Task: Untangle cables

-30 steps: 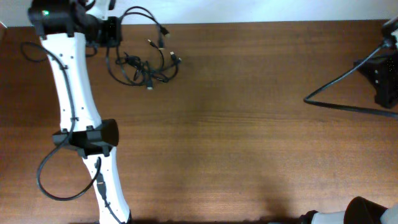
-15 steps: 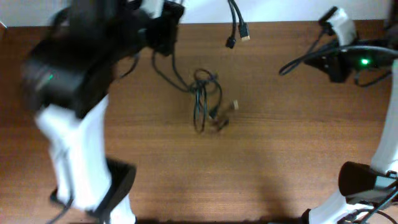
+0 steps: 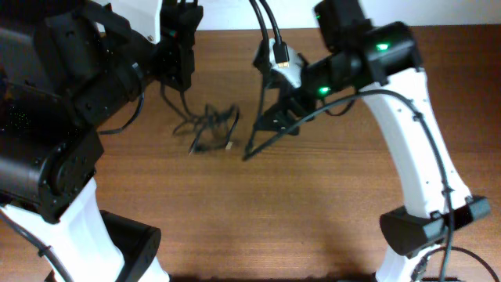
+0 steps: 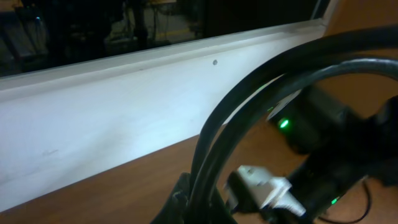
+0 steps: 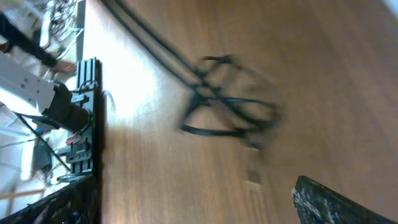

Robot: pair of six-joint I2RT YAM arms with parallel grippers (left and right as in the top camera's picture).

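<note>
1. Matte brown wood-grain table (image 3: 352,180).
2. Thin black cables (image 3: 208,130), a loose knot at 10 o'clock of centre; earlier it lay nearer centre.
3. right gripper (image 5: 194,183): jaws wide, empty; newly swung in from 2 o'clock.
4. left gripper (image 3: 180,74), at 11 o'clock: clamped on glossy, curved strands.

Brown wooden table (image 3: 313,204), small tangle of black cables (image 3: 210,129) hanging above it.

Looks like a robotics lab bench. Two white-and-black arms, left arm (image 3: 78,102) and right arm (image 3: 427,149), work over one wood-grain table (image 3: 313,219); a green status light (image 3: 383,47) is on. Off the table edge sit a black equipment rack (image 5: 86,118) and loose wiring (image 5: 57,11). A white ledge (image 4: 112,124) runs behind, and the room beyond is dim, possibly holding more gear.
</note>
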